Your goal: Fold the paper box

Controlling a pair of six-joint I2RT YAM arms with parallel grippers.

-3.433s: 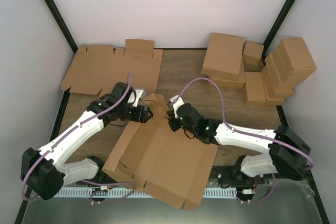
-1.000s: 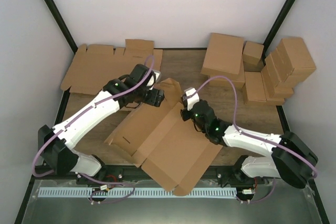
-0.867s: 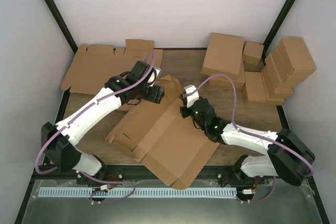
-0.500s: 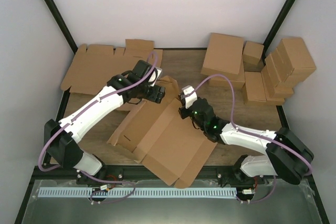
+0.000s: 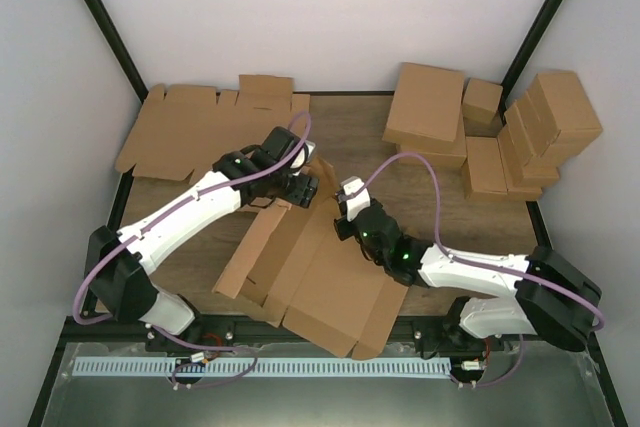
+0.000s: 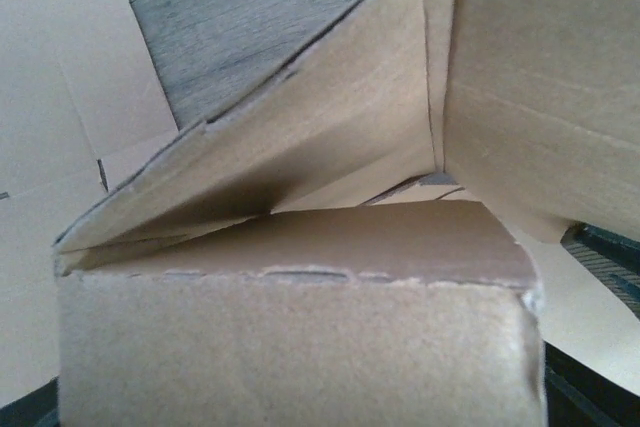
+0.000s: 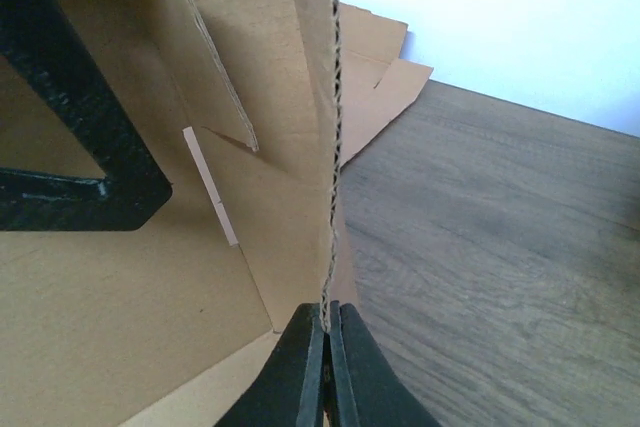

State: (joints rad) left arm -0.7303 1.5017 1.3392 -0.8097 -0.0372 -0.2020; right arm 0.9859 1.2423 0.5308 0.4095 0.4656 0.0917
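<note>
Two pincers meet at the far end of the box [image 5: 320,277], which lies on the surface [image 5: 352,132] in the near middle, between the arms. It sits skewed, and its near corner reaches past the near edge of the surface. It is partly formed: the far panels stand up, while the near panels lie flat.

From its wrist view, the right pincer [image 7: 325,319] is clenched on the raw top edge of an upright wall, the corrugated edge running straight up from between its fingertips. From above, this pincer [image 5: 342,217] sits at the right far side of the box.

The left pincer [image 5: 305,189] is at the far corner, its jaws spread wide. Its wrist view is filled with cardboard, a folded flap [image 6: 300,347] with a perforated crease lying between its fingers. It seems to straddle the flap rather than clamp it, though the fingers barely show.

Flat blanks [image 5: 200,132] lie at the far left of the surface. Closed boxes [image 5: 430,107] are stacked at the far right.
</note>
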